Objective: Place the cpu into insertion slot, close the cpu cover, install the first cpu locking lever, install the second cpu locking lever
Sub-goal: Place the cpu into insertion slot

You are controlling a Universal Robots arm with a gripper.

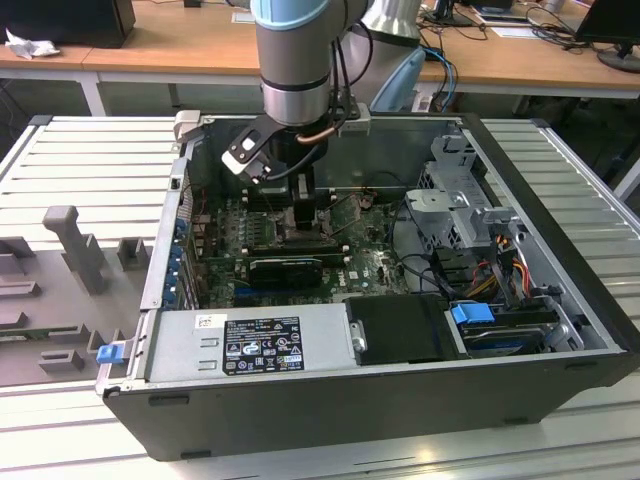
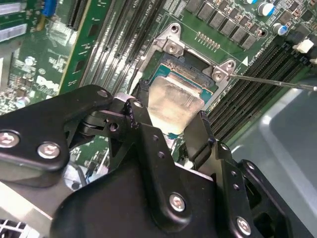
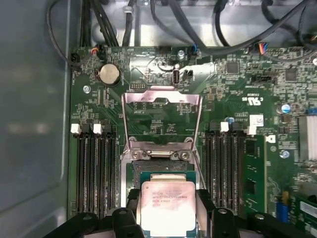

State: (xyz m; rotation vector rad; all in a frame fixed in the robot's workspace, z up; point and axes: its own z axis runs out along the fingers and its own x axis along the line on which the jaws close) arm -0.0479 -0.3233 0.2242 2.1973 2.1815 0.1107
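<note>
robot arm (image 1: 295, 60): reaches down into an open computer case (image 1: 570, 260) lying on a slatted table (image 1: 80, 160). claw (image 3: 167, 208): low over the green circuit board (image 1: 370, 265), clenched on the cpu (image 3: 167, 201), with one black finger (image 3: 132, 201) against each of two opposite edges. cpu: flat pale silver square, printed face up, held level over the insertion slot (image 3: 159, 167) and covering part of it; whether it touches the slot cannot be told. insertion slot: dark square socket with a silvery rim, set between two banks of long black memory slots (image 3: 94, 168). cpu cover (image 3: 161, 92): thin silvery frame with a large window, swung open and away from the slot, the board visible through it. thin metal rod (image 2: 277, 82): sticks out from one corner of the slot in the second wrist view. round coin battery (image 3: 109, 75): on the board beyond the cover. grey power supply (image 1: 250, 345): along the near wall of the case.
</note>
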